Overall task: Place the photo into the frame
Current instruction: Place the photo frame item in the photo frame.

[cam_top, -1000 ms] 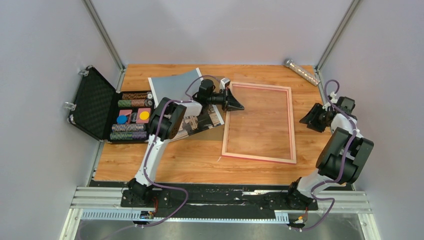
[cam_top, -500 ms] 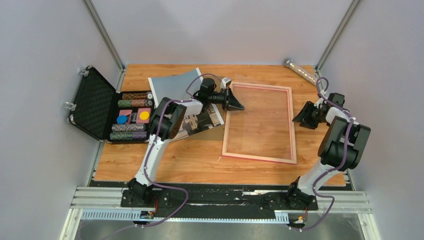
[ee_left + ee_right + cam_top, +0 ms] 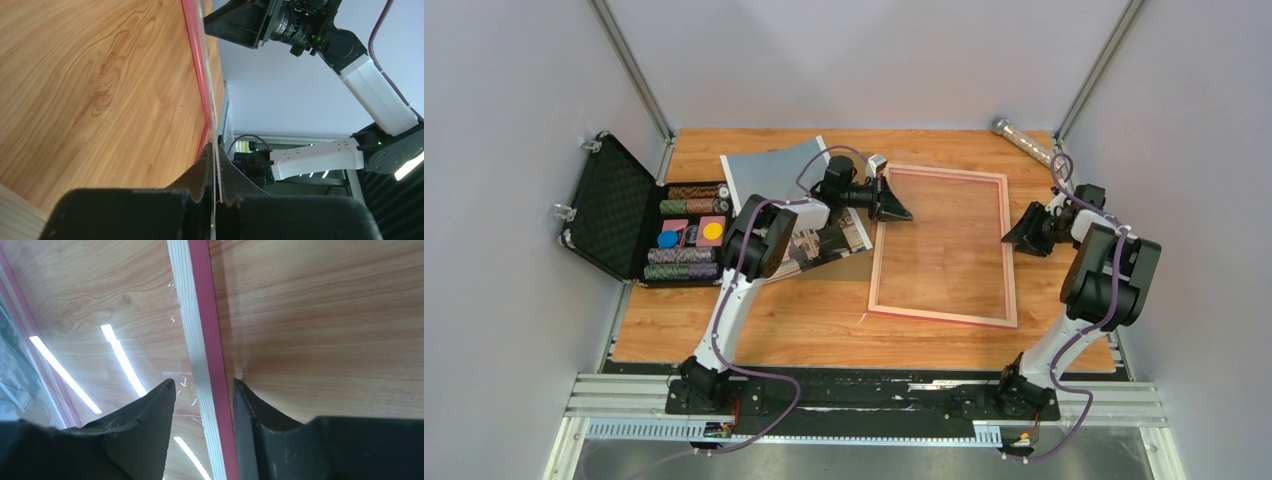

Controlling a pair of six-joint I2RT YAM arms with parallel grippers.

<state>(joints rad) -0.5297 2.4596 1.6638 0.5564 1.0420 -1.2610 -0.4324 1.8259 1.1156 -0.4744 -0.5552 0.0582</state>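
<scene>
The two arms rise from the near edge of the wooden surface. Just beyond them, right of the middle, the frame lies flat with its paler back edges up, long sides running from near to far, bare wood showing through it.

At its right rail, about halfway up the surface, the right gripper points down. Its jaws stand partly apart, one on each side of the rail. The wrist view shows a small gap on the inner side, so nothing is clamped.

At the frame's far left corner, the left gripper reaches in from the left. Its jaws are pressed fully together on what looks like a thin clear sheet, which runs between the two pads in the wrist view.

The photo lies left of the frame, towards the far left corner, partly hidden under the left arm.

An open black case of chips sits at the left edge. A glittery tube lies in the far right corner.
</scene>
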